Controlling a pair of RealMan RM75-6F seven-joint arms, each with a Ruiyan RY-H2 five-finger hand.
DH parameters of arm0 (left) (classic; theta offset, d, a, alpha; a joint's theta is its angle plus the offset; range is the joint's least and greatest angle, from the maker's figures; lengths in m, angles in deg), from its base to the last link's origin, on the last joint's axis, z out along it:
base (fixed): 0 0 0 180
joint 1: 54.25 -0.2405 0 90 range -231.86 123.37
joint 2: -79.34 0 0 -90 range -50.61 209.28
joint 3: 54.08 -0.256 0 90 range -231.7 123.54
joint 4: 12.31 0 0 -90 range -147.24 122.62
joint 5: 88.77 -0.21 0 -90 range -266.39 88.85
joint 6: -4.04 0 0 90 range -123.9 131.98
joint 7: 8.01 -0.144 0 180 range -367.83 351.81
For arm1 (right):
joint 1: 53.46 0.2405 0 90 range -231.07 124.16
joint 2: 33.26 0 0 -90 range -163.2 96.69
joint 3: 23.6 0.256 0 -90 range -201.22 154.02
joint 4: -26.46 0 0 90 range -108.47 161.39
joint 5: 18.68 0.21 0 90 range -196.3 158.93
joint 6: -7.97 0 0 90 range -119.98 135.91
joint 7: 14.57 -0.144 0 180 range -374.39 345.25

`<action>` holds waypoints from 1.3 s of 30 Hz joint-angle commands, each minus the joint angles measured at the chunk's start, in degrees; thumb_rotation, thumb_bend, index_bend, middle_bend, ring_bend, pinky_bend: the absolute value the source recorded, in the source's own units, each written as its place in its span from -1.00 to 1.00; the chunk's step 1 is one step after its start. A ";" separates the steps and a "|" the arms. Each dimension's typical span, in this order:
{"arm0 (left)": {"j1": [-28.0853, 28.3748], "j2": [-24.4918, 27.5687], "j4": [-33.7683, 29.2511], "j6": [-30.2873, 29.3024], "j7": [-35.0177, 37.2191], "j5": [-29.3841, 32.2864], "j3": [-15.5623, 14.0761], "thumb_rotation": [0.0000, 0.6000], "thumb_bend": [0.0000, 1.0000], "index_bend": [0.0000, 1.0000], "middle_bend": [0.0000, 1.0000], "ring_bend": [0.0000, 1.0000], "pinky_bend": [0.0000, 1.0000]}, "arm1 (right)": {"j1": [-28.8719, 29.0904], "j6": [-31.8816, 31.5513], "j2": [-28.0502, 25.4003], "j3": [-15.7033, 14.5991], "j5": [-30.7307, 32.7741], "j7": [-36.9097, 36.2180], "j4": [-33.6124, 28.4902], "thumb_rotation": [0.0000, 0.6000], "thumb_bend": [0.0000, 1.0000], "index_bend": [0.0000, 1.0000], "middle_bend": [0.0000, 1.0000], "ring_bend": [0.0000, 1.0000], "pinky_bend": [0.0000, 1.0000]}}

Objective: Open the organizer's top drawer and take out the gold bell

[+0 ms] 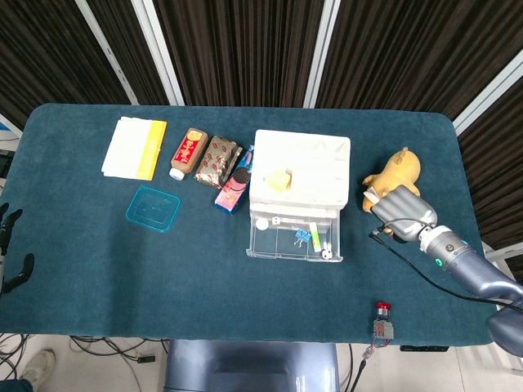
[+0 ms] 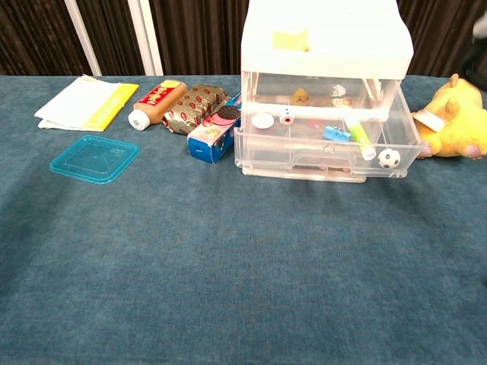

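Right silver robot hand [image 1: 402, 214] hovering near table's right edge, beside yellow plush toy [image 1: 395, 174]; grip state unclear, gold bell hidden. Clear plastic organizer's top drawer [image 1: 295, 238] standing open.

Matt teal cloth covers the surface [image 2: 228, 289]; the organizer [image 2: 327, 53] is clear, glossy plastic, the yellow toy [image 2: 456, 125] plush, the blue lid [image 2: 94, 158] translucent plastic.

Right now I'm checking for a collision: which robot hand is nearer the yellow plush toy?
Right. The right robot hand is directly in front of the yellow plush toy, overlapping it in the head view. The left robot hand is at the table's far left edge.
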 commanded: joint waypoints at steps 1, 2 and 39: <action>0.00 -0.02 0.04 0.02 0.00 0.00 -0.02 1.00 -0.16 -0.85 -0.99 -1.00 -1.00 | -1.20 0.38 2.45 -0.86 -0.51 -0.61 1.59 1.00 -0.49 0.35 0.94 1.00 1.00; 0.01 -0.04 0.06 0.05 -0.01 0.01 -0.02 1.00 -0.16 -0.85 -0.99 -1.00 -1.00 | -1.39 0.44 3.07 -1.03 -0.64 -0.65 1.89 1.00 -0.49 0.35 0.94 1.00 1.00; 0.21 -0.22 0.45 0.56 0.01 0.21 -0.10 1.00 -0.16 -0.85 -0.99 -1.00 -1.00 | -2.19 1.84 26.67 -1.18 3.88 6.34 16.18 1.00 -0.49 0.38 0.94 1.00 1.00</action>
